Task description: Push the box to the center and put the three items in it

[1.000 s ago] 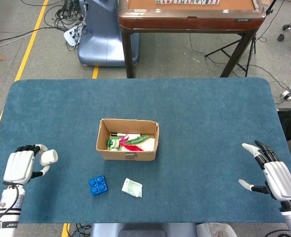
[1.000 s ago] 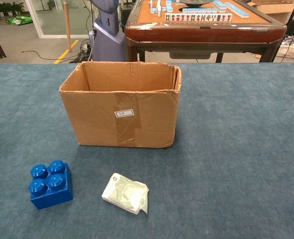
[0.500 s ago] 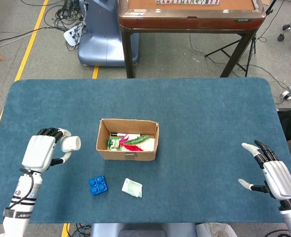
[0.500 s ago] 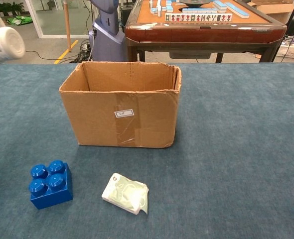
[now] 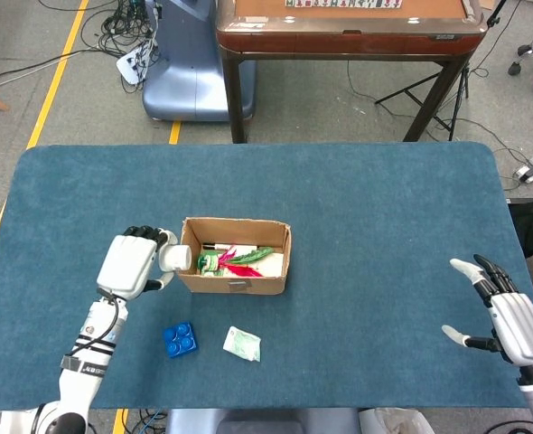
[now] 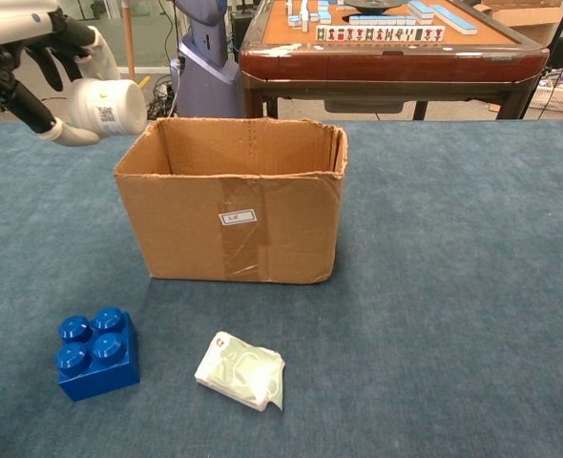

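Observation:
An open cardboard box stands mid-table, with green and red items inside it in the head view. My left hand holds a white cylindrical bottle raised just beside the box's left wall, at its rim height. In front of the box lie a blue studded block and a pale green packet on the mat. My right hand hovers open at the table's right front, far from everything.
The blue mat covers the whole table. Behind it stand a wooden mahjong table and a blue-grey machine base.
My left hand has carried the white bottle rightward from the table's left front up to the box's left wall. The right hand has stayed essentially in place.

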